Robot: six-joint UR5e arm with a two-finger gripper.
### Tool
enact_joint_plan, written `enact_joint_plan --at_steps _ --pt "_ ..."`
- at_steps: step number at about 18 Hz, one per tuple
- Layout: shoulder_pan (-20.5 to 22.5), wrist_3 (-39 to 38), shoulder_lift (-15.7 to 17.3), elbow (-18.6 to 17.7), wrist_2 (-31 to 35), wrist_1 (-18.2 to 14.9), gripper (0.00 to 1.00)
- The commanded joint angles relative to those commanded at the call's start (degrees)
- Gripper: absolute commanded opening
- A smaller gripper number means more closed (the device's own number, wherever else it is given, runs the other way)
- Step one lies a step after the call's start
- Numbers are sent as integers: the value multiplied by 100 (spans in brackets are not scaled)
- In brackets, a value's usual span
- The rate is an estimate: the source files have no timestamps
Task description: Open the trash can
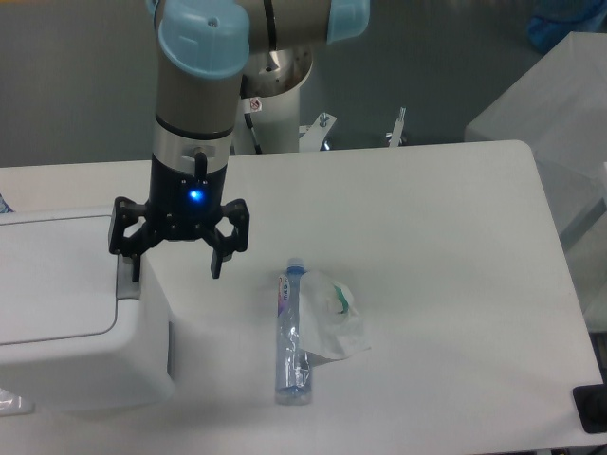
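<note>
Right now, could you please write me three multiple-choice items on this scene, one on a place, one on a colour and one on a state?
1. Where does the clear bottle lie?
A. on the trash can's lid
B. on the table, right of the trash can
C. between the hand's fingers

2. What colour is the light on the hand?
A. red
B. green
C. blue

3. How does the trash can stand?
A. lid shut
B. lid swung up
C. tipped on its side

Answers:
1. B: the bottle rests flat on the white table, apart from the bin and partly on a crumpled clear wrapper.
2. C: a blue dot glows on the black body above the fingers.
3. A: the flat lid panel lies level in its frame, and the open hand hovers over the bin's right edge.
</note>
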Motion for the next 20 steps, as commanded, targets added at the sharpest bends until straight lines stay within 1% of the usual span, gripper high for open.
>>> enact_joint_plan --at_steps 11,12,15,20 --pt "0 9 -44 -17 9 0 100" --pt "0 9 -44 -26 9 18 100" --pt "0 0 -35 -131 9 219 100" --pt "0 0 -35 -141 9 246 100"
